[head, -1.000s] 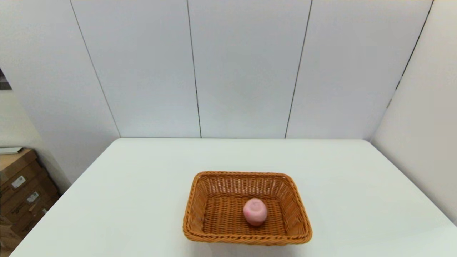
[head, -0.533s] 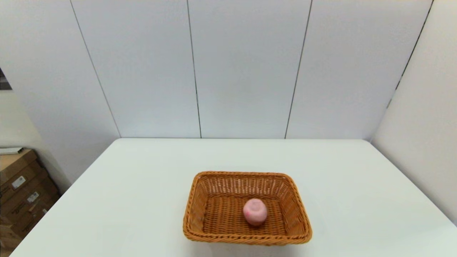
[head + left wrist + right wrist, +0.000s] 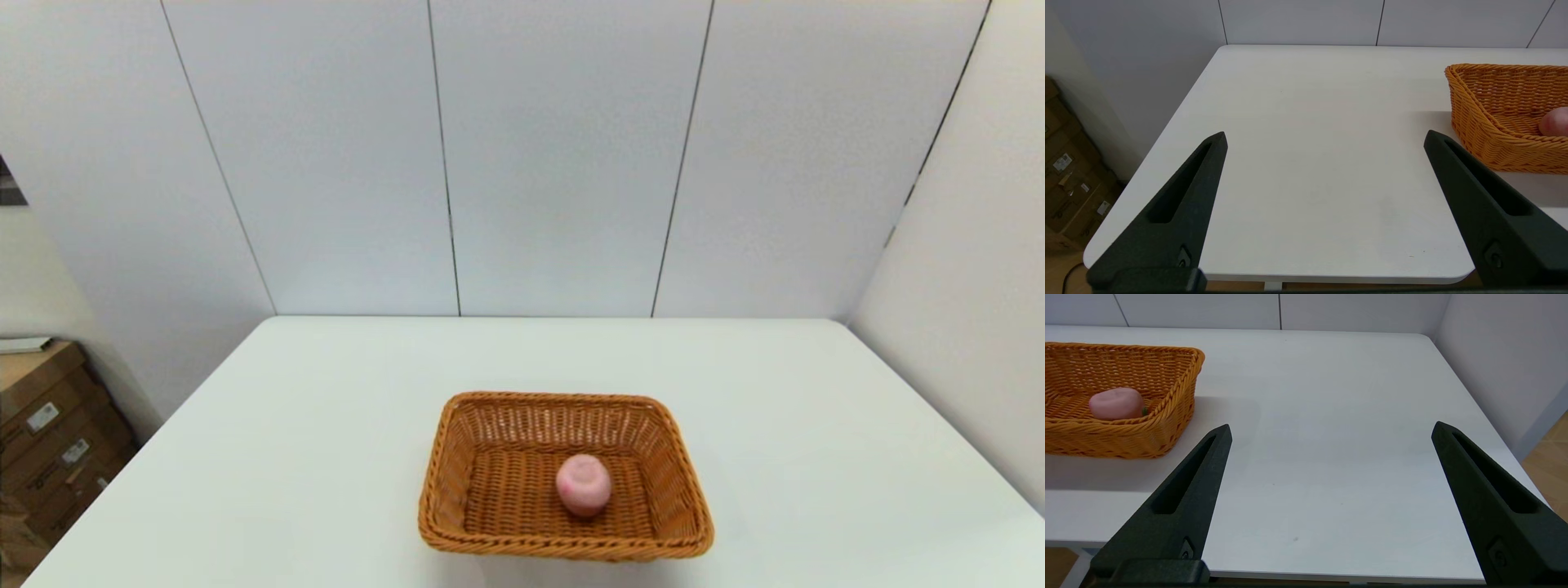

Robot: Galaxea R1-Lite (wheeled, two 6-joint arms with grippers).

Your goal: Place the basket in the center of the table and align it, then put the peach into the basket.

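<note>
Here both arms sit parked off the table's near edge, left tool (image 3: 1325,139) and right tool (image 3: 1331,430) spread wide.

A: What stands behind the scene?
B: A wall of pale grey panels (image 3: 555,155), divided by thin dark vertical seams; a further plain panel (image 3: 963,327) closes the robot's right side at an angle.

A: And at the robot's left?
B: Stacked brown cardboard boxes (image 3: 49,441) bearing small white labels, standing low beside the panels. A flat white item (image 3: 23,344) lies on the top box; what it is cannot be told. The same boxes (image 3: 1069,171) appear in the left wrist view.

A: Anything underfoot?
B: A strip of light wooden floor (image 3: 1549,457) shows in the right wrist view, at the foot of the side panel.
</note>
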